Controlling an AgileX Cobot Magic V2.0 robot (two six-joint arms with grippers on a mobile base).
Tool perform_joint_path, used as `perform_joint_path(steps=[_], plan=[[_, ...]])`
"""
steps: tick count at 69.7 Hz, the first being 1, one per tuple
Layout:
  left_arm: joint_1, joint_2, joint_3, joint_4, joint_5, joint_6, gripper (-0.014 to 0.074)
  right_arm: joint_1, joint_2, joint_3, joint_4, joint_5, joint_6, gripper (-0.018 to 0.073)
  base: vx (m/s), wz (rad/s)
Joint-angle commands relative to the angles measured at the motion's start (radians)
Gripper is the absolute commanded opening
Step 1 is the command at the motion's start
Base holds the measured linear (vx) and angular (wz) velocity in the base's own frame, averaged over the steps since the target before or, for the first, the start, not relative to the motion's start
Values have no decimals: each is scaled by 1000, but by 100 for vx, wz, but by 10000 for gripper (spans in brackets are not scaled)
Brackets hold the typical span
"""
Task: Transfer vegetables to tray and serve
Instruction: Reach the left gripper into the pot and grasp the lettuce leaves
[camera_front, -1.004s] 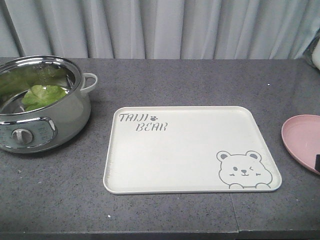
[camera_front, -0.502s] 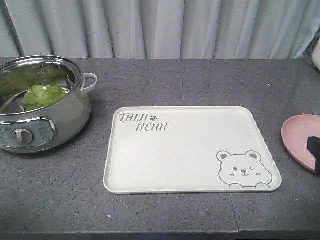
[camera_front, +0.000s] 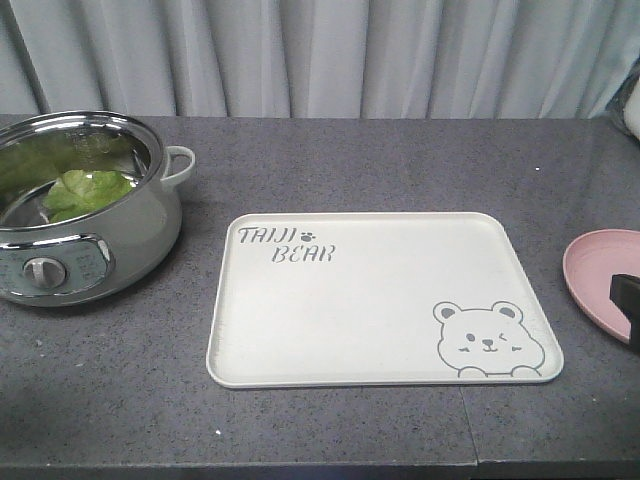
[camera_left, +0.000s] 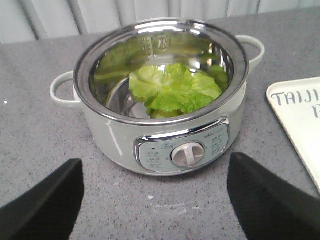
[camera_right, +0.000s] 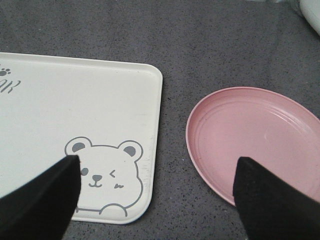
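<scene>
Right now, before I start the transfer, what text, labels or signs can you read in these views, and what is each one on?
"TAIJI BEAR": grey lettering with a paw print, on the tray, which also carries a winking bear drawing.
Control panel of the pot: small print around the dial, too small to read.
Pot's inner wall: stamped marks, too blurred to read.
Pink plate: no text.

A steel pot (camera_front: 90, 240) with a dial stands at the left of the grey table (camera_front: 380, 165), with lettuce (camera_front: 90, 192) lying inside it. The tray (camera_front: 370, 330) lies flat in the middle, apart from the pot. A pink plate (camera_front: 595, 270) sits at the right edge, near the tray. A black sliver of the right gripper (camera_front: 627, 300) overlaps the plate's near side.
</scene>
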Motion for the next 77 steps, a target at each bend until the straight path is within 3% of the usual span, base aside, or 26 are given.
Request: perform_joint_path(steps=[1, 12, 21, 26, 50, 77], plan=[[4, 121, -115, -6, 33, -10, 568, -3, 3, -33, 1, -61, -4, 549, 0, 0], [4, 376, -328, -26, 169, 47, 569, -3, 3, -33, 1, -61, -4, 503, 0, 0], [36, 570, -513, -201, 237, 189, 569, -3, 3, -33, 1, -61, -4, 480, 0, 0], [61, 668, -609, -250, 240, 220, 567, -3, 3, -33, 1, -61, -4, 471, 0, 0], [70, 988, -887, -238, 228, 218, 555, -3, 3, -33, 1, -61, -4, 468, 0, 0], [70, 1183, -933, -232, 130, 218, 555, -3, 3, -33, 1, -61, -4, 468, 0, 0]])
